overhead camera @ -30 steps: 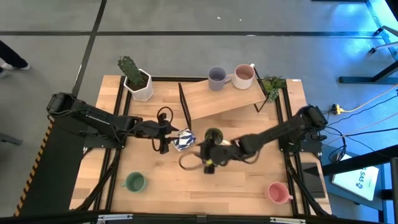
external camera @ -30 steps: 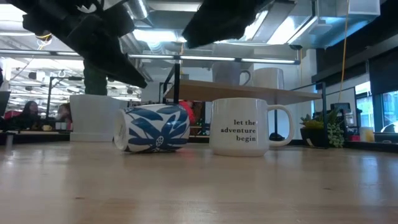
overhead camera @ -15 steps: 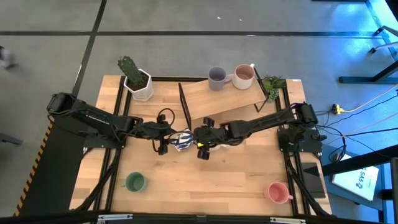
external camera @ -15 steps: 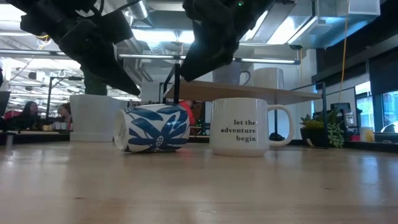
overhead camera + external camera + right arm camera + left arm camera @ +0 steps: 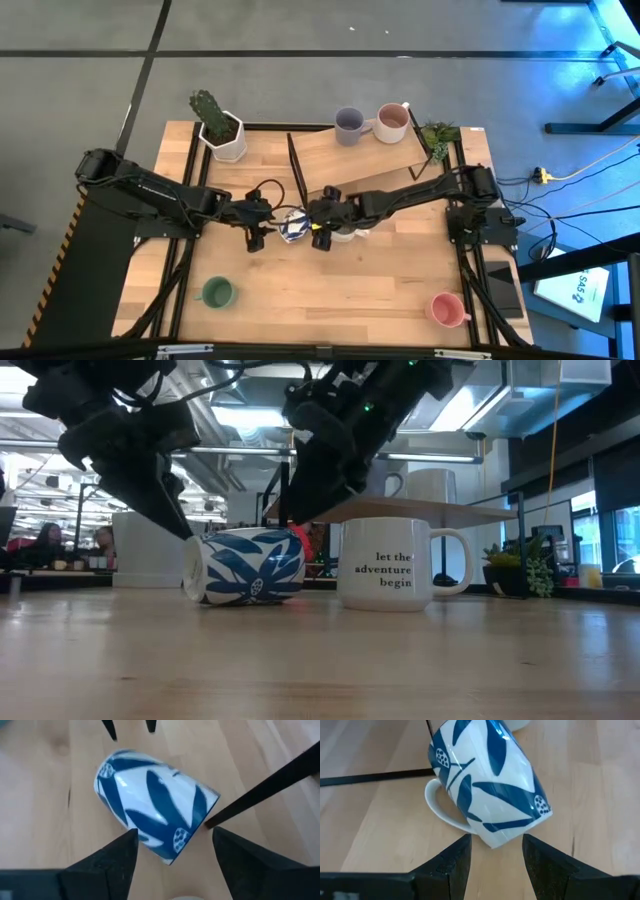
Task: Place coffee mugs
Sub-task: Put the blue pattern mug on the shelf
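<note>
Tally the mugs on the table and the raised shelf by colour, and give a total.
Lavender ceramic mug: 1
Mauve ceramic mug: 1
Green ceramic mug: 1
Pink ceramic mug: 1
White blue-leaf ceramic mug: 1
White lettered ceramic mug: 1
Total: 6

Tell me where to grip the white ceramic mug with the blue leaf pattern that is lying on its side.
Grip the white ceramic mug with the blue leaf pattern across its round body, coming down from above. It lies tipped on the wooden table with its handle flat against the wood, so the handle is hard to reach. The open left gripper and open right gripper both already face it.
</note>
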Controlling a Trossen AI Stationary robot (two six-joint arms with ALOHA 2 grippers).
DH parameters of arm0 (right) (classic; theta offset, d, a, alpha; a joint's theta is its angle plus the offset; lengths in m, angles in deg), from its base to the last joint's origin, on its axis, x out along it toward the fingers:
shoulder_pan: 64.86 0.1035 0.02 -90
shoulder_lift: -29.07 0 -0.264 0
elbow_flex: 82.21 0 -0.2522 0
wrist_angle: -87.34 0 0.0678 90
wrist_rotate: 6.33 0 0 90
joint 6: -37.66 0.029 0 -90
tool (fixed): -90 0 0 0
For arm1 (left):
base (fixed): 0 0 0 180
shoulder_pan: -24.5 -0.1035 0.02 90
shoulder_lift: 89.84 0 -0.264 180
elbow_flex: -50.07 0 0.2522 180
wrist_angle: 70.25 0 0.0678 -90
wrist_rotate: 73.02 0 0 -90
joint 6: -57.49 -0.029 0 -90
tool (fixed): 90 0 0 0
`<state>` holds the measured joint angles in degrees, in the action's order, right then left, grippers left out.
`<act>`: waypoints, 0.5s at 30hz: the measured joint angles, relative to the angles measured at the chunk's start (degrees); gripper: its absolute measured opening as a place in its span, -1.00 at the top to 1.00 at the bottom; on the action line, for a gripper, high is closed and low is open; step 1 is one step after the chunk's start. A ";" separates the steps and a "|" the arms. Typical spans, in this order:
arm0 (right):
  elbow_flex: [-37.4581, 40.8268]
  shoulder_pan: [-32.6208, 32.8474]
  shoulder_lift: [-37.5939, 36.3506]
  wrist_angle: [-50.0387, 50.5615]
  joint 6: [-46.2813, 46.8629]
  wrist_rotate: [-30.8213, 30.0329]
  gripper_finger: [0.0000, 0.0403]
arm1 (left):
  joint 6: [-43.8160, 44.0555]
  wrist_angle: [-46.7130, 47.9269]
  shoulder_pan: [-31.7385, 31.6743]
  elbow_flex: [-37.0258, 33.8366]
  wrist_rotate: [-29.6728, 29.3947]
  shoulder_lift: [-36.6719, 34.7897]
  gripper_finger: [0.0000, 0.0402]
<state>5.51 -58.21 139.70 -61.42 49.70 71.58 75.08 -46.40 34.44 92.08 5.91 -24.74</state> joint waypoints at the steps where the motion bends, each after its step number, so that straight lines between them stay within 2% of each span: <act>1: 0.00 -0.03 0.02 -0.02 0.06 -0.42 -0.18 | 0.07 -0.08 0.02 0.00 0.10 0.00 0.15; 9: -0.07 -0.35 0.66 -0.65 0.04 -0.87 -0.13 | 1.75 -0.53 0.00 0.00 1.11 0.04 0.15; 15: 0.03 -0.35 3.52 -3.40 0.43 3.19 -0.13 | 1.84 0.24 0.01 0.00 2.01 0.52 0.15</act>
<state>5.54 -58.56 143.22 -64.82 50.13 74.77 76.92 -46.15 34.44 92.08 7.92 -24.22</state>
